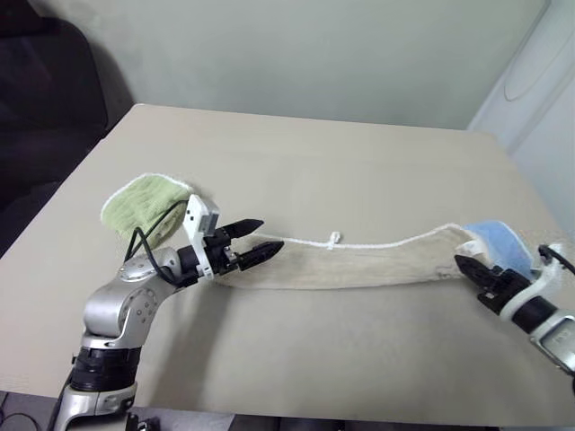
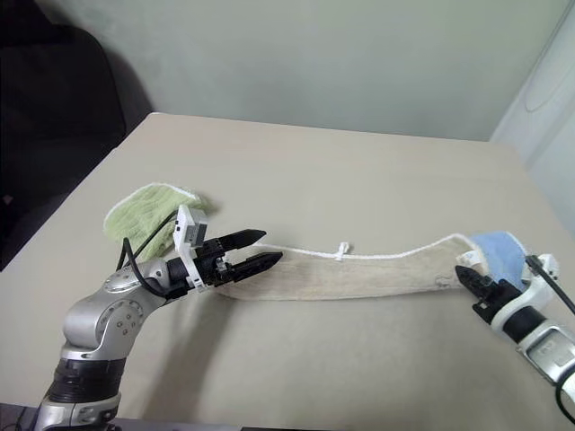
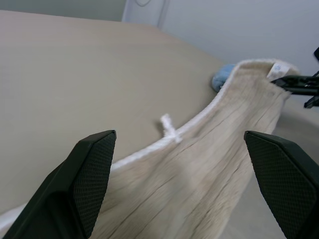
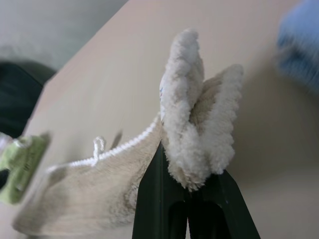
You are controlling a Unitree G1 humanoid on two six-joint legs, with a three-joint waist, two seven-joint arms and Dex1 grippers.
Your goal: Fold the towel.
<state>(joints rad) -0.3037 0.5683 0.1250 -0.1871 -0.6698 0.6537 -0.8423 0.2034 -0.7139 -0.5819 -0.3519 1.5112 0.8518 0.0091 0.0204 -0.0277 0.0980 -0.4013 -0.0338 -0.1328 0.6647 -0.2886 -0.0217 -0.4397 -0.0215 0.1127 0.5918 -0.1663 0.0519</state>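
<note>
A: Tabletop status?
B: Beige surface, three cloths seen on it. The towel is stretched as a long narrow strip across the near half, running from left of the middle toward the right edge. White corded edging is seen along its far side, with the small white loop roughly at mid-length.

A: Towel relative to the grippers?
B: It spans between them. Right end is bunched and lifted off the tabletop, clamped by the right gripper; fingers are pressed together on the fluffy fold, as seen in the right wrist view. The label is seen at that raised end.

A: Left side?
B: Left gripper is held at the towel's left end, fingers spread apart, nothing gripped. Tips are pointed along the strip toward the right gripper. Contact with the cloth cannot be told; in the left wrist view the strip is seen running between the spread fingers.

A: Other cloths?
B: Green towel is bunched near the left edge, just behind the left gripper. Light blue towel is crumpled near the right edge, just beyond the raised towel end.
</note>
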